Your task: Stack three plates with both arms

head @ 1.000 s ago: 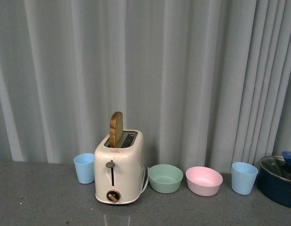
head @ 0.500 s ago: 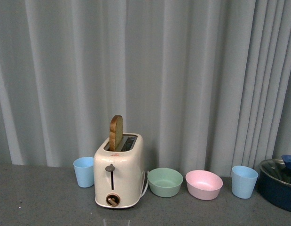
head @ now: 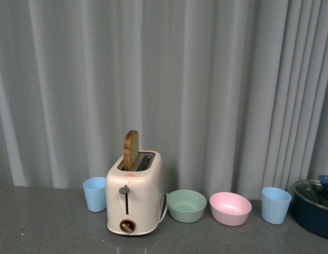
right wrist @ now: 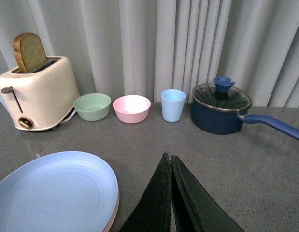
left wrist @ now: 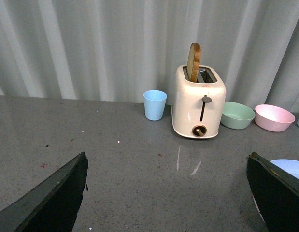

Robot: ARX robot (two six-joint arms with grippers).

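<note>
1. I am keeping my right gripper point(right wrist: 169, 166) with its two dark fingers pressed together and holding nothing; it is hovering over bare grey table point(right wrist: 265, 174), on the pot side of the plates.
2. My left gripper point(left wrist: 166, 193) is spread wide, and nothing is lying between its fingers point(left wrist: 52, 200). In the left wrist view only grey table is showing in the gap.
3. The light blue plate point(right wrist: 50, 193) is lying nearest to my right gripper, in front of the toaster point(right wrist: 38, 94). It is sitting on top of the stack. Under its edge I am seeing a thin pink plate rim point(right wrist: 114, 212), so at least two plates are already stacked.
4. I cannot tell whether the cream-beige plate is also inside the stack, because the blue one is covering everything below it. No single plate is lying anywhere else on the table in my views.
5. My judgement: the stacking is looking finished or nearly finished. What is left is only to confirm the third plate and to take both arms away.
6. Farther back, the toaster is standing upright with a slice of bread point(right wrist: 29, 52) sticking out of the slot.
7. Beside the toaster, toward the pot, the green bowl point(right wrist: 92, 106), the pink bowl point(right wrist: 132, 108) and a blue cup point(right wrist: 173, 105) are standing in a row, each apart from the next.
8. The dark blue pot point(right wrist: 221, 111) with its glass lid is standing farthest from the toaster. A second blue cup point(left wrist: 154, 104) is standing just beside the toaster on the other side.
</note>
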